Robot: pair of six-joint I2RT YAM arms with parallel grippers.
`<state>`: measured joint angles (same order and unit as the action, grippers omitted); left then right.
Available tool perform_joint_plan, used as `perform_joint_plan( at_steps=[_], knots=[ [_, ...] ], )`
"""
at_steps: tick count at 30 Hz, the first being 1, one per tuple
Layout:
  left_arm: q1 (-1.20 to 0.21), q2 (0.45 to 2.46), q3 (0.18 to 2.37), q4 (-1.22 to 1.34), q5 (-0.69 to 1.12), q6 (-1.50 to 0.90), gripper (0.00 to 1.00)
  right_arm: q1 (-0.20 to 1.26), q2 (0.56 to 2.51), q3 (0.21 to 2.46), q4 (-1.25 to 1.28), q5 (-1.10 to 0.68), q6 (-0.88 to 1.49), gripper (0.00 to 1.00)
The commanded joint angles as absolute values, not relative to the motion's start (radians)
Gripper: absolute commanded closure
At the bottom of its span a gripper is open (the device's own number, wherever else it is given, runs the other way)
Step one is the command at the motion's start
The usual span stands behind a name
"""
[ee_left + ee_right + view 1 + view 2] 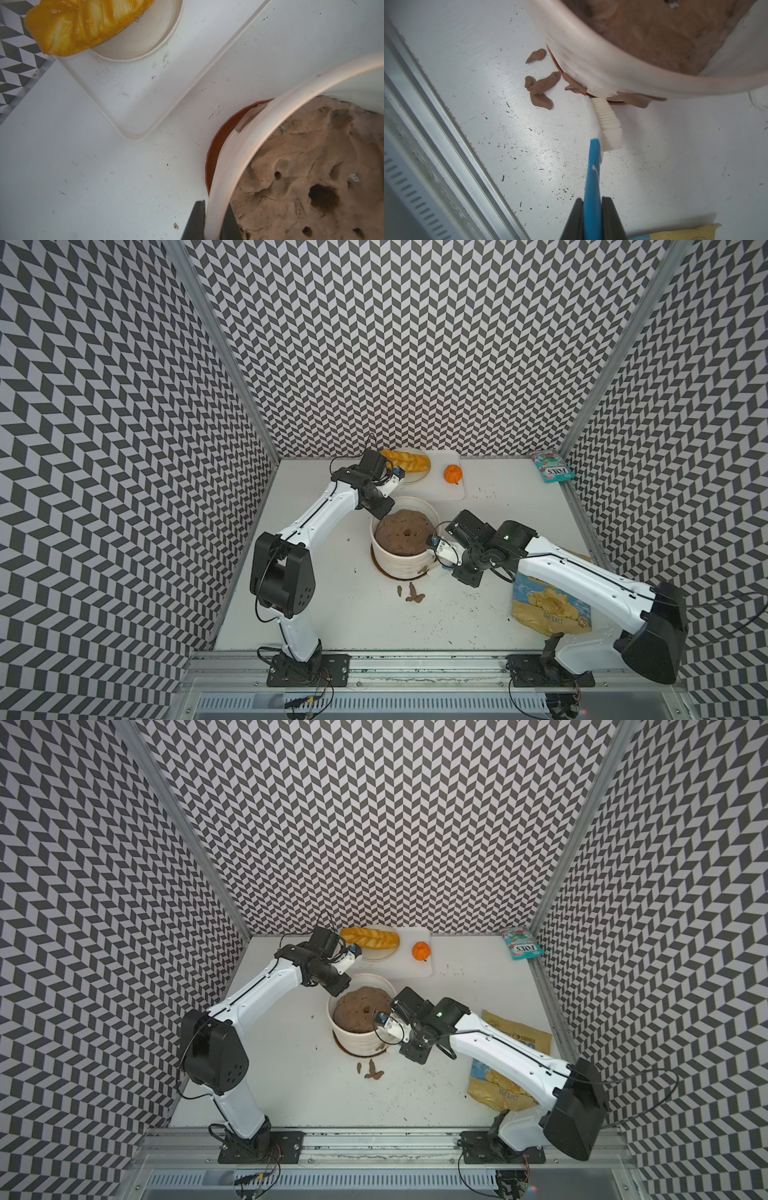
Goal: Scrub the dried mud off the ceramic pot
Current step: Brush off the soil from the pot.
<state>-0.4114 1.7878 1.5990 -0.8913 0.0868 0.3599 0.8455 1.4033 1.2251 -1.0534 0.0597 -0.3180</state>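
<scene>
**Status: 2 arms engaged, bristles at the wall**

Position: the ceramic pot (405, 562) stands upright near the middle of the table (324, 614) on a terracotta saucer (216, 149). It is filled with a brown soil mass (401, 533) that has a centre hole.

The left gripper (214, 227) has its jaws pinched on the pot's rim at the far-left side, 1 finger outside the wall and 1 inside.

The right gripper (592, 220) has its jaws clamped tight on the blue handle of a brush (605, 124). The white bristle head points at the pot's foot on the near-right side, and its tip touches the wall just above the saucer.

Of the dried mud (543, 85), 4 flakes lie on the table just in front of the pot: 3 in a touching cluster and 1 a little apart. More of it clings to the lower wall on either side of the brush tip. Fine dark specks are scattered over the table.

Legible text:
- The teal packet (552, 467) in the far-right corner reads "FOX'S", upside down to the camera.
- The chip bag (548, 608), partly under the right arm, reads "SEA SALT". A line ending "COOKED" shows in a top view.

At the far edge, a braided loaf (405, 460) sits on a white plate (149, 41), which sits on a white tray (128, 99). A small orange fruit (453, 474) is on the same tray.
</scene>
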Motion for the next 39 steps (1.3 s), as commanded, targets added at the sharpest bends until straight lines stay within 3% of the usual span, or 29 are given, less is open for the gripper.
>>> perform_joint_plan(
  at_steps=[1,19,26,39],
  knots=[
    [-0.405,1.756,1.654,-0.833,0.151,0.402,1.0,0.847,1.418,1.281,-1.081,0.144,-0.261,1.0],
    [-0.4,1.748,1.631,-0.822,0.134,0.402,1.0,1.0,1.329,1.333,-1.184,-0.094,-0.289,1.0],
    [-0.4,1.754,1.629,-0.828,0.145,0.403,0.99,1.004,1.392,1.388,-1.015,0.036,-0.329,1.0],
    [-0.399,1.736,1.628,-0.826,0.145,0.408,0.99,0.916,1.434,1.35,-1.086,0.168,-0.306,1.0]
  ],
)
